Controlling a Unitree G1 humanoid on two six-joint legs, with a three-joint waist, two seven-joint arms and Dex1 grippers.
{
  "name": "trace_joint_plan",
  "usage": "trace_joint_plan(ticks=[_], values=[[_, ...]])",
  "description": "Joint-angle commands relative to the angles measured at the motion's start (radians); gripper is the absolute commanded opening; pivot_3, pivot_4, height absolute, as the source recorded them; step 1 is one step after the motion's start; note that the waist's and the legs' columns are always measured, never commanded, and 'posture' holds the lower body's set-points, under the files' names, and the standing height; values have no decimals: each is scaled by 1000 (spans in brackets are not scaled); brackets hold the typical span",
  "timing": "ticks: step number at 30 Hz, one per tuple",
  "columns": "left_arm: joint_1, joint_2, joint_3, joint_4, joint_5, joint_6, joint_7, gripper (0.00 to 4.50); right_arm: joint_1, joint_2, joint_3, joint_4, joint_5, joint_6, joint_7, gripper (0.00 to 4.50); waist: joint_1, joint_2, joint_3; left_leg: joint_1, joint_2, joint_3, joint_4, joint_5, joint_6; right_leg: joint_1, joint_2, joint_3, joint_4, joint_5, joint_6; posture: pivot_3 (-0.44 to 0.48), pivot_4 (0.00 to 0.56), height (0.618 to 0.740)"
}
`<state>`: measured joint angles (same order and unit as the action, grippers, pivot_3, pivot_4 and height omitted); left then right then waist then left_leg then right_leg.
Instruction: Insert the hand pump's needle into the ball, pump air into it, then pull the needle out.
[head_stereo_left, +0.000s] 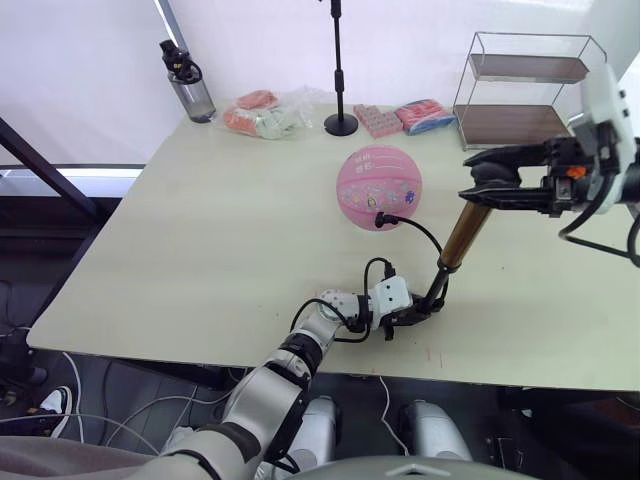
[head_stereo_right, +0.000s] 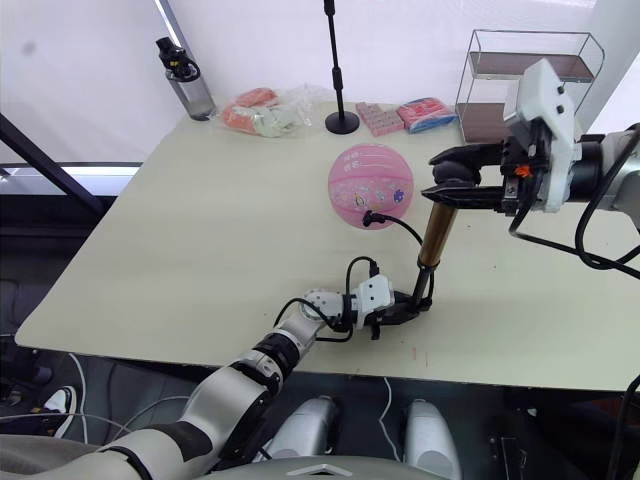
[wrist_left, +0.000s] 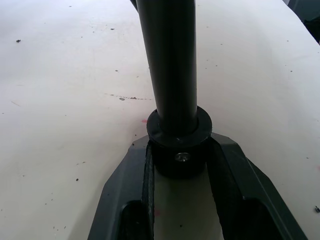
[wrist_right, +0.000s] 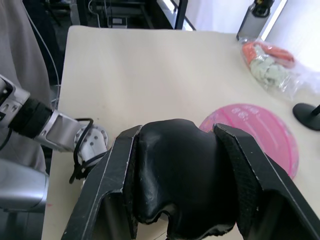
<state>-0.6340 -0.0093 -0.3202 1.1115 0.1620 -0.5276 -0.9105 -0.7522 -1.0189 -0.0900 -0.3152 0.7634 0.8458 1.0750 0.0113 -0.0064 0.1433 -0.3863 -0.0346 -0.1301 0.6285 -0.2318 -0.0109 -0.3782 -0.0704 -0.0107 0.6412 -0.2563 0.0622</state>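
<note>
Ball: one pink ball, round and smooth, printed with small pictures, resting on the pale table toward its far side.
Needle: the black fitting sits against the ball's near face; the pin itself is too small to make out.
Hose: one thin black hose, curving from the fitting down to the pump's foot.
Pump: one hand pump, shiny gold-bronze barrel with black caps, standing tilted on the table just right of the ball.
Left gripper: the left gripper lies low at the near edge, its two black fingers clenched on the round black base cap of the pump.
Right gripper: the right gripper is up at the top of the pump, its two textured black fingers clamped around the black T-handle.
Surroundings: one grey bottle, one clear bag of orange and pale items, two pink packets, one black stand pole and one two-tier wire shelf line the far edge, all well apart from the pump.
Table surface: matte, lightly speckled and scuffed in the left wrist view.
</note>
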Motion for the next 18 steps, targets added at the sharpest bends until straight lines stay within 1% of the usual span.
trace_joint_plan(ticks=[1, 3, 5, 10, 13, 16, 18], values=[[65, 20, -52, 98, 69, 39, -11, 1087, -35, -13, -72, -15, 8, -16, -26, 1796, 0, 0, 0, 0, 0, 0, 0, 0, 0, 0, 0, 0, 0, 0, 0, 0, 150, 731], [65, 20, -52, 98, 70, 39, -11, 1087, -1, -10, -61, -27, -10, -28, -30, 1796, 0, 0, 0, 0, 0, 0, 0, 0, 0, 0, 0, 0, 0, 0, 0, 0, 150, 731], [64, 21, -53, 98, 70, 38, -9, 1087, 63, -6, -32, -52, -52, -63, -31, 1796, 0, 0, 0, 0, 0, 0, 0, 0, 0, 0, 0, 0, 0, 0, 0, 0, 150, 731], [65, 22, -55, 99, 72, 38, -8, 1087, 180, 40, 32, -98, -99, -114, -49, 1796, -2, -1, -2, 2, 0, 1, 0, 0, 0, 1, 0, 0, 0, 0, 0, 0, 150, 731], [64, 23, -55, 99, 73, 38, -6, 1087, 258, 70, 85, -86, -177, -187, -62, 1796, -4, -1, -3, 3, 1, 1, 0, 0, 0, 2, 0, 0, 1, 0, 0, 0, 150, 731], [65, 24, -54, 98, 74, 38, -5, 1087, 305, 87, 112, -77, -221, -235, -66, 1796, -5, 0, -3, 4, 1, 1, 0, 0, 0, 3, 1, 0, 0, 0, 0, 0, 150, 731], [67, 25, -53, 98, 75, 38, -3, 1087, 345, 124, 136, -60, -250, -267, -92, 1796, -5, -2, -4, 4, 1, 1, 0, 0, 0, 3, 1, 0, 1, 0, 0, 0, 150, 731]])
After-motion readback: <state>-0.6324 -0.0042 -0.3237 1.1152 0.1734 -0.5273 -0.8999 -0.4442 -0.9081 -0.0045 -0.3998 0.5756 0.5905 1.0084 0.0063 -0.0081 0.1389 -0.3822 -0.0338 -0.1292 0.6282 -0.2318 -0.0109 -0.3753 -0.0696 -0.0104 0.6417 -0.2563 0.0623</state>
